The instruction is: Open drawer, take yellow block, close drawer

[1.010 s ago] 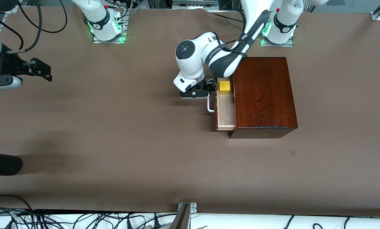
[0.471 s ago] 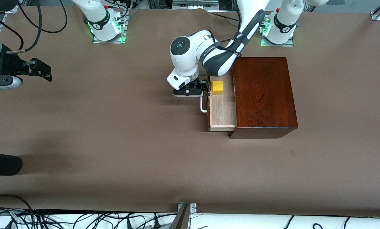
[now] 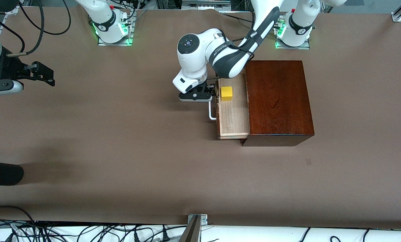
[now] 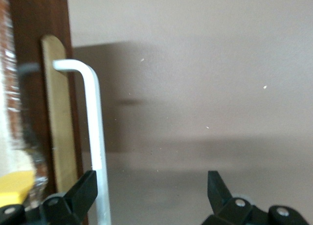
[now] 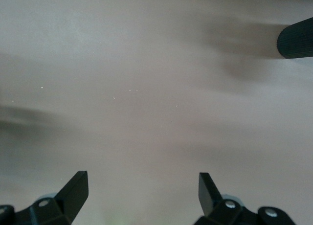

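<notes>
The drawer (image 3: 233, 116) of the dark reddish-brown box (image 3: 277, 101) stands pulled out toward the right arm's end of the table and shows its pale wood inside. The yellow block (image 3: 226, 93) sits in it, at the end nearest the robots' bases; its corner shows in the left wrist view (image 4: 17, 183). My left gripper (image 3: 211, 96) is open at the white handle (image 3: 212, 112). In the left wrist view the handle bar (image 4: 95, 127) runs just inside one finger (image 4: 83, 188) of the left gripper (image 4: 151, 182). My right gripper (image 3: 44, 75) waits open over the table's right-arm end, and in its own view (image 5: 142, 182) holds nothing.
A black cylinder (image 3: 2, 173) pokes in over the table edge at the right arm's end, nearer the front camera; it shows in the right wrist view (image 5: 296, 39). Bare brown table (image 3: 136, 141) lies in front of the drawer.
The left gripper has moved toward the right arm's end of the table and the drawer has slid farther out with it. The yellow block rode along. The right arm has not moved.
</notes>
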Robot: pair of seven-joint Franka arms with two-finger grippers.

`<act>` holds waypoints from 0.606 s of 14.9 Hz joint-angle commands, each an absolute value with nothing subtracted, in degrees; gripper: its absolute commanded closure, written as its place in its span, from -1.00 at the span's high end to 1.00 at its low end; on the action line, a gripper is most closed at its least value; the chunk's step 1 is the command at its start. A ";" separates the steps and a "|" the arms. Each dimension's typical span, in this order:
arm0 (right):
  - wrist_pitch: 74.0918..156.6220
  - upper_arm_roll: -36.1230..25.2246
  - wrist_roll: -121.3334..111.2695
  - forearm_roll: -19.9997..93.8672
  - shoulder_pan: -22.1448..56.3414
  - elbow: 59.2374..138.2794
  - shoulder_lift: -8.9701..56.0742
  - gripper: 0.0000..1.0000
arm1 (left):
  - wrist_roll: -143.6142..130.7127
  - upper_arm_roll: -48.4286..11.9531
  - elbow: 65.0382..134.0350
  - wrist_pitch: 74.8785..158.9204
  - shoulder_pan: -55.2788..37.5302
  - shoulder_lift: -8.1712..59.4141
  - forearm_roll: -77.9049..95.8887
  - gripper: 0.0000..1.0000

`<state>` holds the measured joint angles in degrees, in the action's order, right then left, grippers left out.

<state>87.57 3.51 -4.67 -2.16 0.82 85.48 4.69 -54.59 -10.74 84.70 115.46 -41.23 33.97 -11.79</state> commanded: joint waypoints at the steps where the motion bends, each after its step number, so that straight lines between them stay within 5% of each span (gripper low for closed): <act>1: 87.89 3.69 -4.92 -2.02 0.62 85.34 4.48 1.00 | -50.29 -10.72 83.85 106.47 -39.56 27.44 -10.46 1.00; 9: 87.89 3.78 -4.83 -1.93 0.70 85.34 4.57 1.00 | -28.61 -10.72 79.10 89.65 -20.07 16.10 -5.01 1.00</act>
